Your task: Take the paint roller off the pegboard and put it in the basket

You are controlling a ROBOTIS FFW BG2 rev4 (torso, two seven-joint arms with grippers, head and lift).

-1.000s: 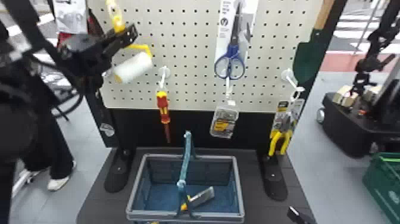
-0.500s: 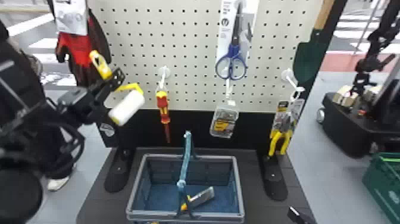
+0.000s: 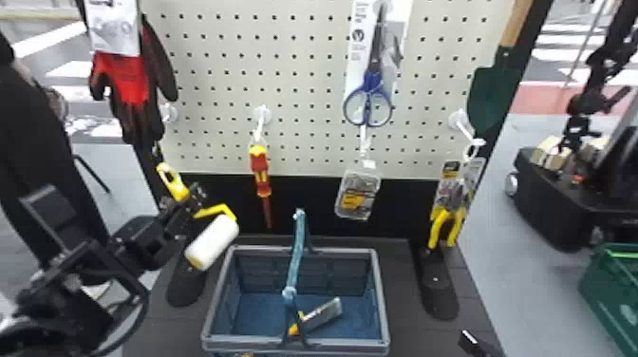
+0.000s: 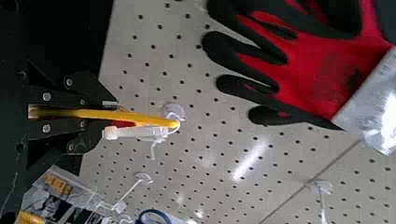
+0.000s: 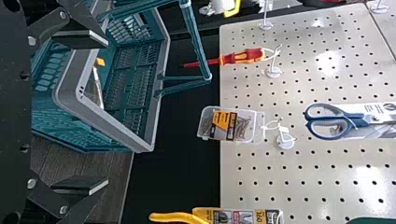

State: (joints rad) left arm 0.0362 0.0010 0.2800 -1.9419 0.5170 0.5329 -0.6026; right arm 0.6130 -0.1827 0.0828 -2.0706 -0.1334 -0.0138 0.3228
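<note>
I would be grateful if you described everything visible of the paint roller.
The paint roller has a white cylindrical sleeve with a yellow end, a bent yellow frame, and a yellow, plastic-looking handle with a looped end. Closed on the handle, the left gripper holds it tilted in the air, off the pegboard, left of the grey-rimmed, blue-green basket.

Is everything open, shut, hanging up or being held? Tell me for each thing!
Paint roller: held, tilted
Left gripper: shut on the paint roller
Right gripper: open, empty
Basket: open on top
Handle: up
Tool: lying in the basket
Scissors: hanging, blades closed
Screwdriver: hanging
Clear box: shut, hanging
Pliers: hanging
Gloves: hanging
</note>
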